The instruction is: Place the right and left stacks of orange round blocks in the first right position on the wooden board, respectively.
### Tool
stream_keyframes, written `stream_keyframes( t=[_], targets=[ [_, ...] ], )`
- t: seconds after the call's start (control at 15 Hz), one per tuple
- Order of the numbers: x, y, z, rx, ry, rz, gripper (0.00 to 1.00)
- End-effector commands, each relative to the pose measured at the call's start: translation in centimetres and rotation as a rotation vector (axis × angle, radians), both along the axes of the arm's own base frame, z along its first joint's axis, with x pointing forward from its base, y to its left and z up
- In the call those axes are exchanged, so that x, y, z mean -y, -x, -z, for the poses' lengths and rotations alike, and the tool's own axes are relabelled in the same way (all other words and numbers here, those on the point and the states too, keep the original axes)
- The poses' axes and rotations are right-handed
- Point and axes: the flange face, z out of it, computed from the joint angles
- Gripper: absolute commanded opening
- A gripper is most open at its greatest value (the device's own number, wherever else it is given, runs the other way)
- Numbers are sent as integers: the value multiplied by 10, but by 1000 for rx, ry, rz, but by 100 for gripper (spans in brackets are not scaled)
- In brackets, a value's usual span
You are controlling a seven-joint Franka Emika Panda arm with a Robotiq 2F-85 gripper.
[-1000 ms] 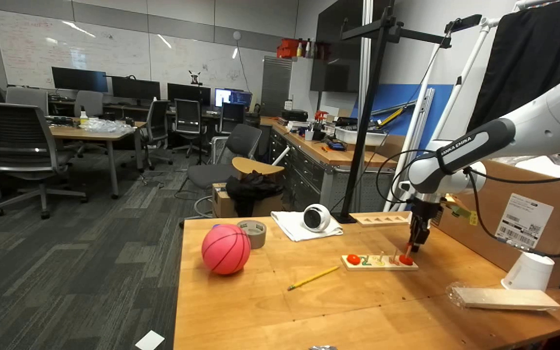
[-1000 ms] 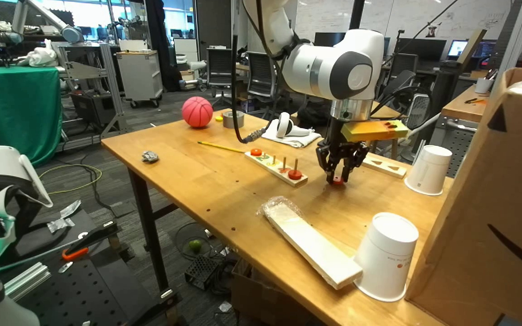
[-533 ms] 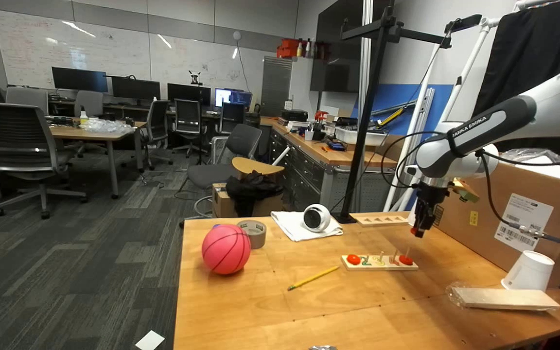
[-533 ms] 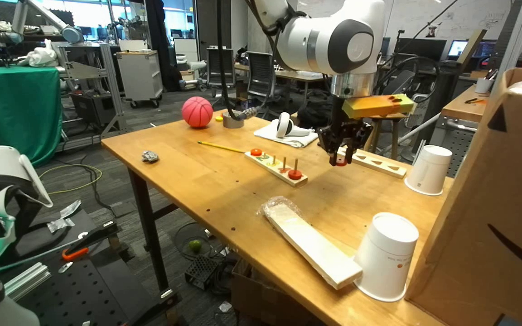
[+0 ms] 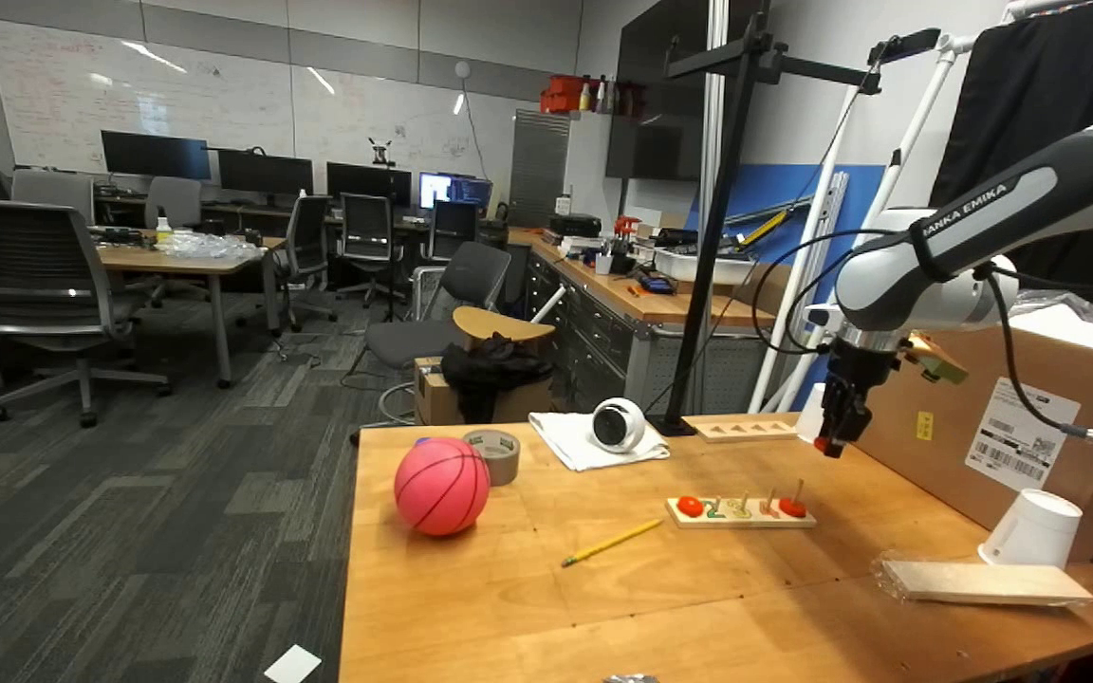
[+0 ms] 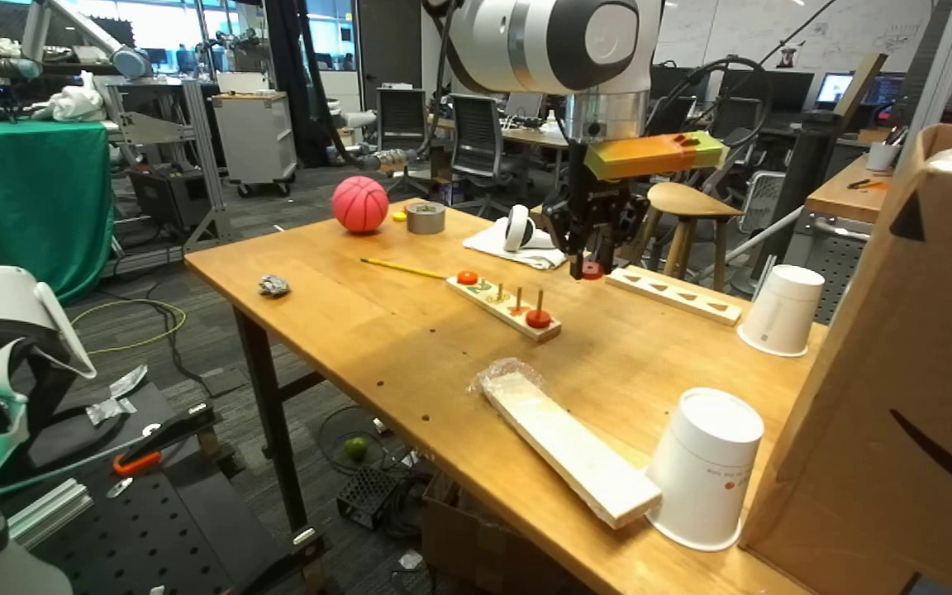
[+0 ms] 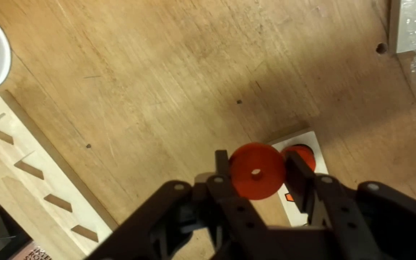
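My gripper point(image 6: 592, 266) is shut on a red-orange round block point(image 6: 592, 270) and holds it above the table. In the wrist view the block point(image 7: 244, 162), with a hole in its middle, sits between the two fingers point(image 7: 222, 162). The pale wooden board point(image 5: 731, 523) with several pegs lies on the table, below and to the side of the gripper. One red-orange round block point(image 6: 538, 319) sits around the tallest peg at one end; another point(image 6: 467, 278) sits at the opposite end. In the wrist view the board point(image 7: 296, 216) is partly hidden by a finger.
A board with triangular cut-outs point(image 6: 674, 296) lies near the gripper. White cups point(image 6: 782, 310) point(image 6: 703, 471), a wrapped plank point(image 6: 567, 446) and a cardboard box point(image 5: 935, 398) stand around. A pencil point(image 5: 611, 544), red-pink ball point(image 5: 442, 486), tape roll point(image 5: 499, 457) and white cloth point(image 5: 556, 441) are also there.
My gripper has risen from the table with the round block in it. In one exterior view it has also shifted sideways, away from the board's tall peg. The board has not moved.
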Motion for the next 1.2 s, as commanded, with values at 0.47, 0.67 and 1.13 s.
stream_keyframes(
  t=[0.47,0.67,1.13],
  targets=[
    [-72,30,1,1,5,-81,16],
    [-81,28,6,-7,21,-90,16],
    [-67,29,15,-23,34,-68,16]
  ],
)
